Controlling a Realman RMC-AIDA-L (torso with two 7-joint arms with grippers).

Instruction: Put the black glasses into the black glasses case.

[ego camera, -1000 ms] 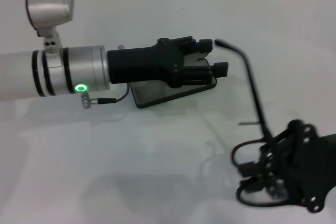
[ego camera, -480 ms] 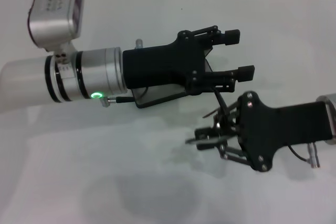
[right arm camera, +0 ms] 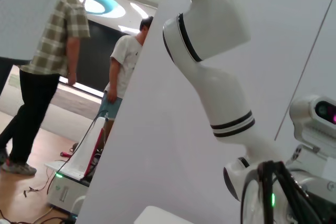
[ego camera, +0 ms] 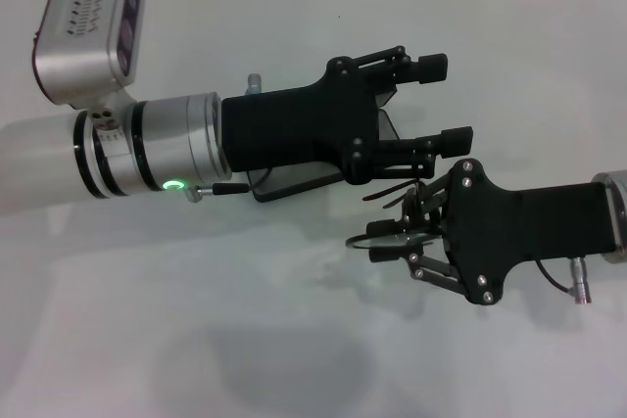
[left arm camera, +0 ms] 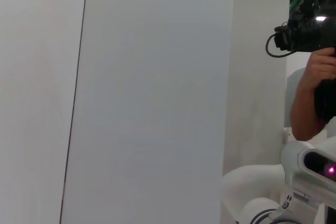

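Note:
The black glasses case (ego camera: 286, 181) lies open on the white table (ego camera: 147, 340), showing its grey lining, mostly hidden under my left gripper. My left gripper (ego camera: 443, 102) hovers over the case with its fingers spread and nothing between them. My right gripper (ego camera: 390, 232) reaches in from the right, just in front of and to the right of the case. It is shut on the black glasses (ego camera: 370, 238): one round lens rim sticks out past the fingertips and thin wire parts show between the fingers. The glasses are held above the table, close to the case's near right corner.
The left arm's silver wrist and camera block (ego camera: 88, 26) fill the left middle of the table. The right arm's wrist (ego camera: 607, 217) is at the right edge. The right wrist view shows the robot's left arm (right arm camera: 210, 40) and two people (right arm camera: 58, 51) beyond the table.
My right gripper has carried the glasses from the near right corner up and left to beside the case. My left gripper has shifted right, and its fingers have stayed spread.

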